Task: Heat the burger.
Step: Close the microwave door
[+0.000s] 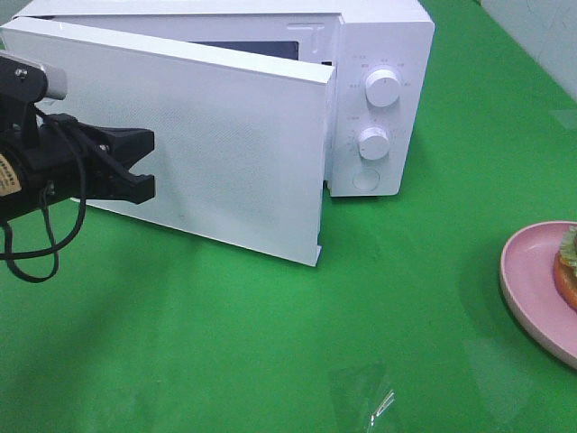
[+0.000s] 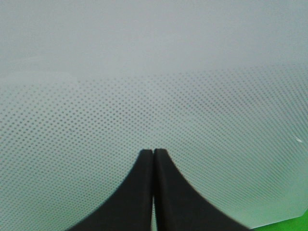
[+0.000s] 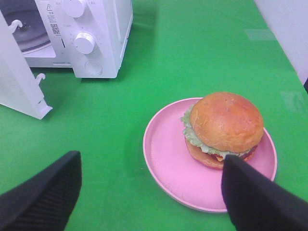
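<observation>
Half burger [image 1: 568,267] cropped, plate [image 1: 527,280] too

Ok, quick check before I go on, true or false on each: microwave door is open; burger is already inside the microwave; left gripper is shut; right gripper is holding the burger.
1. The microwave door is open. True.
2. The burger is inside the microwave. False: it sits on the pink plate.
3. The left gripper is shut. True.
4. The right gripper holds the burger. False: it is open, holding nothing.
</observation>
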`<action>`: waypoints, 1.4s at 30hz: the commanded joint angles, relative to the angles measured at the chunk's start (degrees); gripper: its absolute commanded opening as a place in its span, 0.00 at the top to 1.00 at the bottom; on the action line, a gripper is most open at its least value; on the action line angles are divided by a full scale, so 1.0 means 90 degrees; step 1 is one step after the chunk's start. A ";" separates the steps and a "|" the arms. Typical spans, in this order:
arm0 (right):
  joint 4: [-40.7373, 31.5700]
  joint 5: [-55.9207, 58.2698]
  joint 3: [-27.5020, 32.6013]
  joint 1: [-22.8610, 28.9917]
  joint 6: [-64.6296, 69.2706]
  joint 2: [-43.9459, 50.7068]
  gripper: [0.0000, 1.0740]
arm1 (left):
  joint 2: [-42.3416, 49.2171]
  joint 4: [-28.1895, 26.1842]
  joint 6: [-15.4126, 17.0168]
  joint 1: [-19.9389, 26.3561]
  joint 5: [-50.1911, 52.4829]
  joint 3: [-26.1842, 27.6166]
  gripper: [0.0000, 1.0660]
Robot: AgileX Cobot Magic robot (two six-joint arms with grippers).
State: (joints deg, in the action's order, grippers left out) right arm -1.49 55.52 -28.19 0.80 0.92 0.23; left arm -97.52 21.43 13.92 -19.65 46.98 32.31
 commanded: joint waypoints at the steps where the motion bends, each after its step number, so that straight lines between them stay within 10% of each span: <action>1: -0.0032 -0.0057 0.0013 -0.0019 -0.0013 0.0172 0.29 | -0.0216 -0.0312 0.0025 -0.0248 -0.0102 0.0350 1.00; 42: -0.0032 -0.0064 0.0013 -0.0019 0.0000 0.0172 0.29 | -0.2120 -0.1948 -0.0643 -0.1381 -0.1496 0.3769 1.00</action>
State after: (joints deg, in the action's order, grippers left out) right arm -1.49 55.52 -28.19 0.80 0.97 0.23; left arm -116.43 10.14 8.02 -33.69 32.20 64.06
